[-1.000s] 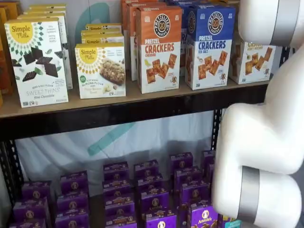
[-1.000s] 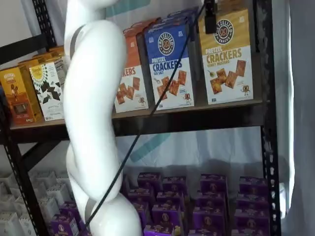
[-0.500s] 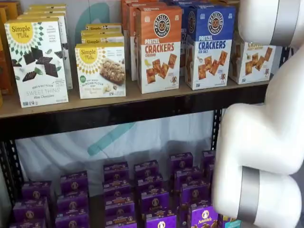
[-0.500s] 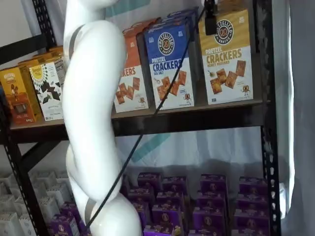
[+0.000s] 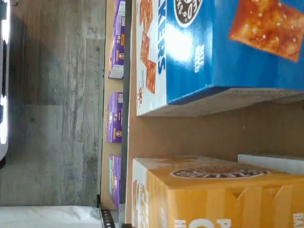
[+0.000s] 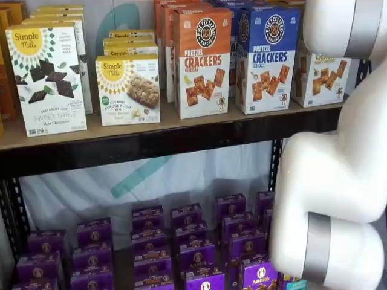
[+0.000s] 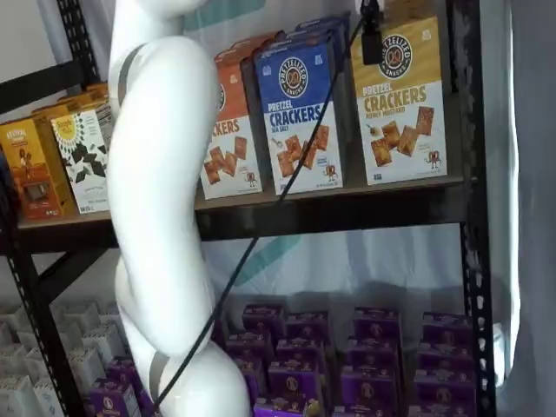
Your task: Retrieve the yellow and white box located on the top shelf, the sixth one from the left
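Observation:
The yellow and white box [image 7: 400,104] stands upright at the right end of the top shelf [image 7: 347,198], next to the blue box [image 7: 304,117]. In a shelf view the white arm hides most of it, and only its white lower part [image 6: 320,78] shows. In the wrist view its yellow top [image 5: 213,199] lies close, with the blue box [image 5: 213,47] beside it and bare shelf board [image 5: 190,133] between them. My gripper [image 7: 371,39] shows only as a black finger hanging from the view's top edge in front of the yellow box's upper left corner. No gap can be made out.
An orange cracker box [image 6: 202,63] and white Simple Mills boxes [image 6: 48,78] stand further left on the shelf. Several small purple boxes [image 6: 151,241] fill the lower level. A black cable [image 7: 287,182] runs down from the gripper. Black uprights [image 7: 469,217] frame the right side.
The white arm has shifted slightly to the left in a shelf view. The black finger stays almost where it was, in front of the yellow box.

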### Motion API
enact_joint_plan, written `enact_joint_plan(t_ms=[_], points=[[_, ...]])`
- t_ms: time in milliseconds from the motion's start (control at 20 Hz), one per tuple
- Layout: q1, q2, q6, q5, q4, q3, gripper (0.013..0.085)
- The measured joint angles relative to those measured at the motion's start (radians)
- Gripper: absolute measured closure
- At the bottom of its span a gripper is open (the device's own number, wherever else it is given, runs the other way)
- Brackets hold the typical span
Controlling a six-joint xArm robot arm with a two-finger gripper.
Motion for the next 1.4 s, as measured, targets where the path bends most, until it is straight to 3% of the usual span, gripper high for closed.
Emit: enact_joint_plan(t_ms=[50,250,650,800,1400], points=[[0.0,-0.001,0.0,-0.001,0.0,0.001,0.013],[0.001,-0.003,0.0,-0.007,-0.001,0.005,0.025],[0.0,0.002,0.0,-0.006,0.002,-0.003,0.025],[-0.001,0.002,0.0,-0.007,0.004,-0.004,0.033],[-0.003,0.002,0.001,-0.003,0.009,-0.01,0.033]])
